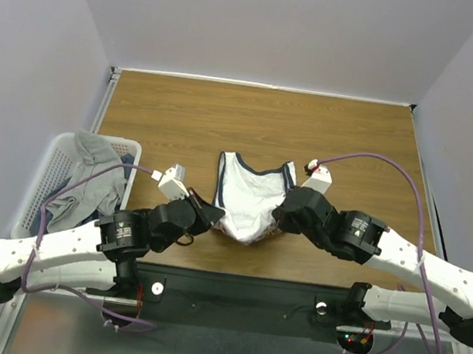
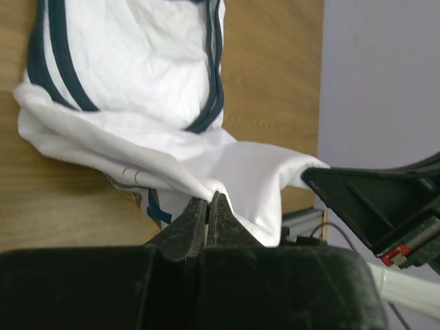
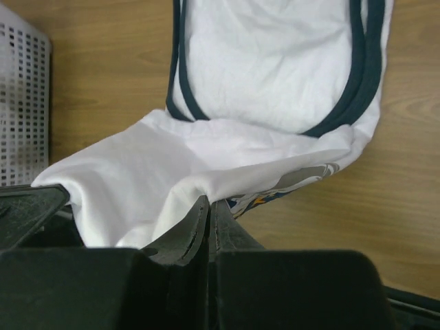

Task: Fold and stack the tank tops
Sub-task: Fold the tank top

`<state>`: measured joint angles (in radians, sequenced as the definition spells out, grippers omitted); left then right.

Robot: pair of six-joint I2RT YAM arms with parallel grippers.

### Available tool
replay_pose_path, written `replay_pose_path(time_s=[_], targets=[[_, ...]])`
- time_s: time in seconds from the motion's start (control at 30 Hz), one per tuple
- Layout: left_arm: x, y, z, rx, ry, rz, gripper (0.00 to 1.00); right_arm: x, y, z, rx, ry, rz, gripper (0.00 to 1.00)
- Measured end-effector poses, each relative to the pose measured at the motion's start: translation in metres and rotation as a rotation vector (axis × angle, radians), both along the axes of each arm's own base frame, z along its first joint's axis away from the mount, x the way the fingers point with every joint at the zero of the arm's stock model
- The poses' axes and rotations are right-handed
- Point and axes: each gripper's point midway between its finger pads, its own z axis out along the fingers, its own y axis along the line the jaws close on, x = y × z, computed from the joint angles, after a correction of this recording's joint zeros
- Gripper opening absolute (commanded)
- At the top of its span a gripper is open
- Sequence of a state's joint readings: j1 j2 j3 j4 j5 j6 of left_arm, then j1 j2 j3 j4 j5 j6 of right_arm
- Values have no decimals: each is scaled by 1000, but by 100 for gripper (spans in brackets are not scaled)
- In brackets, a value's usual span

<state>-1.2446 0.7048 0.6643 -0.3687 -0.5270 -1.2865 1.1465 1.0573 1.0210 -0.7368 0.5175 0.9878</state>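
At the left edge of the table (image 1: 183, 118) sits the white lattice basket (image 1: 45, 171), with grey tank tops (image 1: 95, 178) heaped in it, not yet dealt with. Next along, the left gripper (image 2: 208, 205) is pinched tight on the near hem of the white tank top (image 1: 247, 198), its jaws pressed together with a fold of cloth between them. The top lies in the middle of the table, with its straps and navy-edged neck pointing away from the arms. The far part is flat on the wood. The lower part is raised off the surface and doubled towards the straps, and a sliver of coloured print shows beneath the raised flap. On the right, the right gripper (image 3: 208, 206) is clamped the same way on the hem further along, most of the top's width away from its partner.

From where I stand, this looks like the first fold of the first garment, with the hem carried up and over towards the neckline. To do it well, I'd say both arms should travel forward together at an even height, so the hem neither sags in the middle nor twists. The cloth between the two grips looks bunched, so easing the arms a little apart ought to take out that slack. The hem wants to land square across the chest, its sides lined up with the layer below. Letting go should wait until the flap rests on the cloth beneath, or it may spring back. The thing to watch is dragging the whole top across the wood instead of folding it.
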Motion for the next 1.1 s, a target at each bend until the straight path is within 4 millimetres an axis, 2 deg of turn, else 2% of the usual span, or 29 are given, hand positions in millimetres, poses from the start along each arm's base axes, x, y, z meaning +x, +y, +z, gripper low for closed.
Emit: replay_pose_path(time_s=[0.13,0.23,0.33,0.5,0.63,0.8,0.9,1.03,1.1], targets=[[32,8,4,29,-54,68,0,32,-10,9,-33,-46,-52,1],[51,11,4,61,-89,92,0,51,-14,3,-64,-50,-72,1],[81,16,4,82,-119,137,0,67,-18,-2,-78,-49,-87,1],[124,20,-1,95,-148,180,0,104,-27,-11,-77,-46,-132,0],[155,20,-20,115,-134,193,0,134,-34,-29,-82,-15,-156,0],[185,23,-53,139,-89,201,0,166,-41,-48,-77,18,-179,0],[202,24,-64,137,-76,205,0,185,-44,-58,-65,32,-192,0],[229,24,-80,130,-69,209,0,215,-40,-72,-29,38,-196,4],[240,24,-88,127,-60,205,0,226,-38,-81,-22,48,-197,9]])
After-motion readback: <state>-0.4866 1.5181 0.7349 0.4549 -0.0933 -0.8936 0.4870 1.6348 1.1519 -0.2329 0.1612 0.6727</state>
